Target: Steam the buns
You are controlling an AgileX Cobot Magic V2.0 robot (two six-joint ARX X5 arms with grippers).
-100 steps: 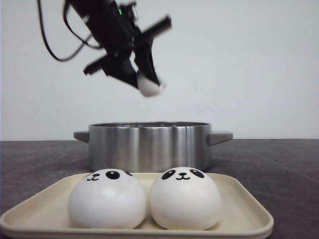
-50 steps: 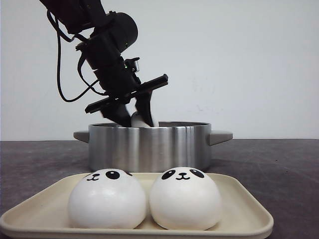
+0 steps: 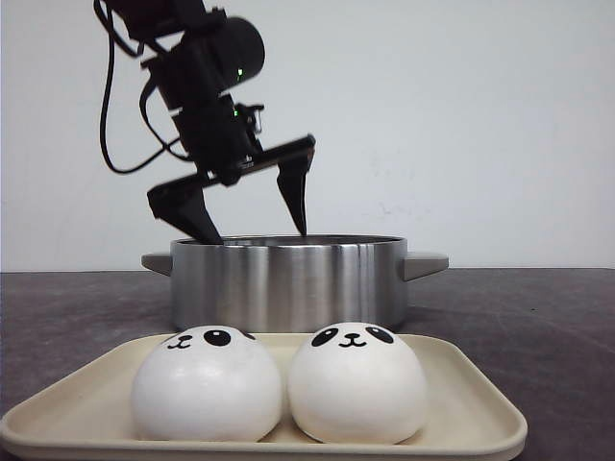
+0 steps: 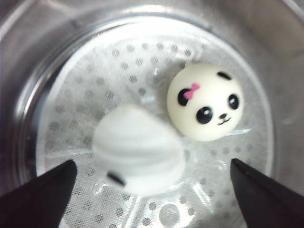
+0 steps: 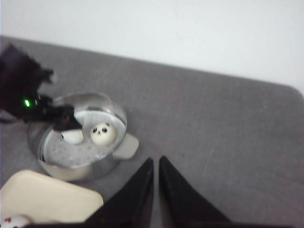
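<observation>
Two panda-faced buns (image 3: 208, 382) (image 3: 357, 380) sit side by side on the cream tray (image 3: 471, 384) at the front. Behind it stands the steel pot (image 3: 288, 281). My left gripper (image 3: 257, 233) hangs open over the pot, fingertips at rim height. Inside, on the perforated steamer plate (image 4: 118, 71), one bun (image 4: 205, 108) with a pink bow faces up. A second, blurred bun (image 4: 137, 149) lies tipped over between my open left fingers (image 4: 52, 190), touching neither. My right gripper (image 5: 156, 159) is shut on nothing, above the grey table right of the pot (image 5: 78, 135).
The pot has side handles (image 3: 426, 261) (image 5: 126, 146). The right wrist view shows the tray's corner (image 5: 47, 199) close to the pot and the left arm (image 5: 23, 90) over the pot's far side. A white wall stands behind the dark table (image 3: 548, 327).
My left gripper came down from high above the pot with a bun, opened, and let it go. The bun now lies in the pot. The two tray buns have not moved.
</observation>
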